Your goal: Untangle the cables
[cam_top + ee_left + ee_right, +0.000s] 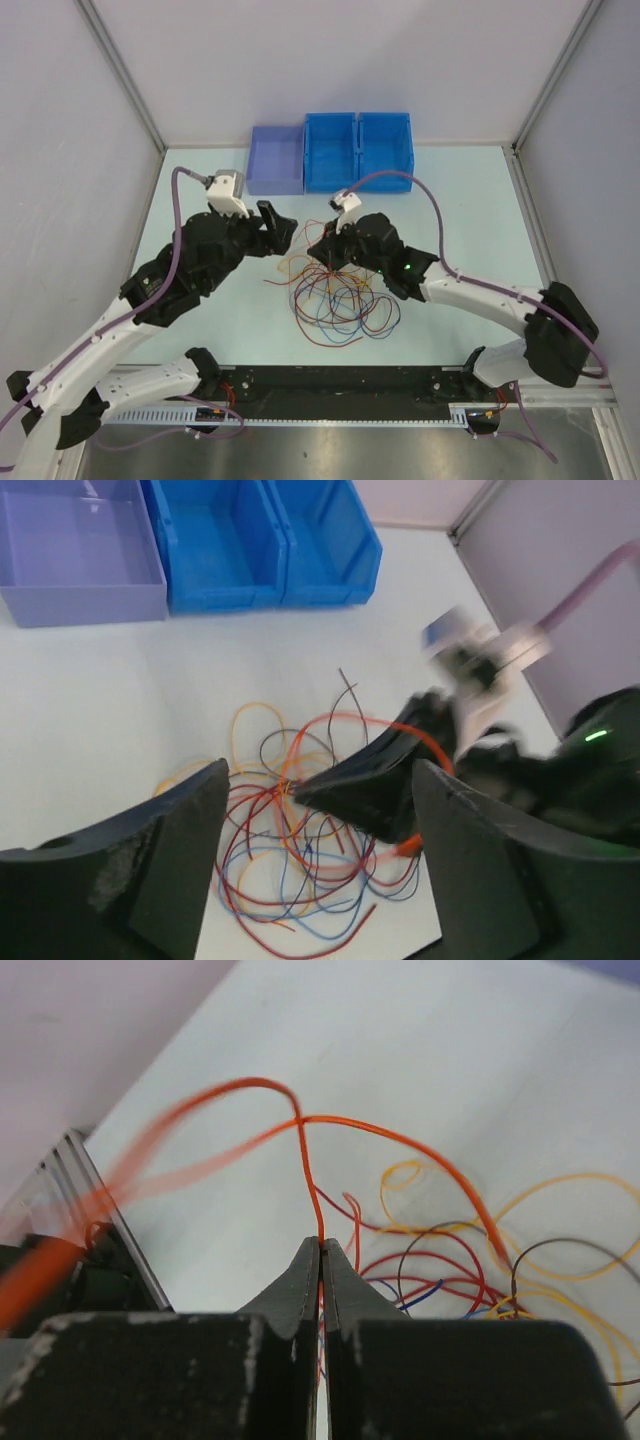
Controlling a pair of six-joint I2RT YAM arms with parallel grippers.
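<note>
The cables (335,295) lie in a loose tangle of red, orange-yellow, black and blue strands on the pale table between the two arms. My right gripper (321,1245) is shut on one orange cable (400,1140), which rises from the jaw tips and arcs over the pile. In the top view the right gripper (316,254) sits at the tangle's upper edge. My left gripper (278,226) is open just left of it. In the left wrist view its fingers (150,870) frame the cables (300,860) and the right gripper's dark fingers (375,780), holding nothing.
A purple bin (275,160) and two joined blue bins (358,150) stand at the table's back edge, also the purple bin (80,555) and blue bins (260,540) in the left wrist view. Grey walls enclose three sides. A black rail (340,385) runs along the near edge.
</note>
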